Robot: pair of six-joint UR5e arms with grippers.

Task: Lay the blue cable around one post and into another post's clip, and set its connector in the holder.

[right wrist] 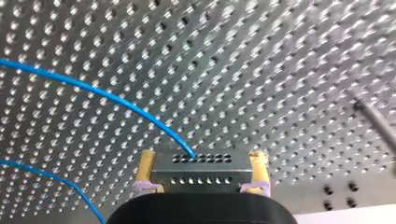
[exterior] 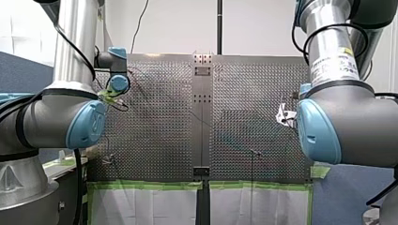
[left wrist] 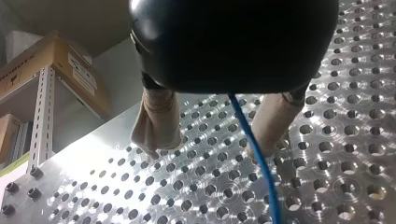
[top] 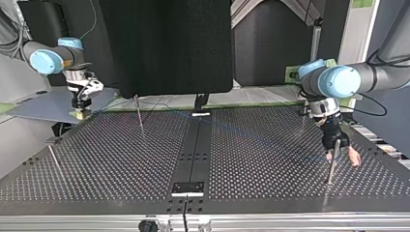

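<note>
In the right wrist view my right gripper point(right wrist: 202, 161) is shut on a grey metal connector point(right wrist: 201, 173) between its yellow pads. The blue cable point(right wrist: 116, 100) leaves the connector and arcs away over the perforated table. In the left wrist view my left gripper point(left wrist: 209, 150) is open, with beige pads; the blue cable point(left wrist: 254, 149) runs loose between them, close to one finger. In the top view my left gripper point(top: 341, 151) hangs beside a thin post point(top: 331, 166) at the right, and my right gripper point(top: 80, 112) is at the far left edge.
Two more thin posts point(top: 139, 113) point(top: 54, 159) stand on the top view's left half. A dark strip with a small plate point(top: 188, 188) runs down the table's middle. A post point(right wrist: 376, 123) lies ahead of my right gripper to one side.
</note>
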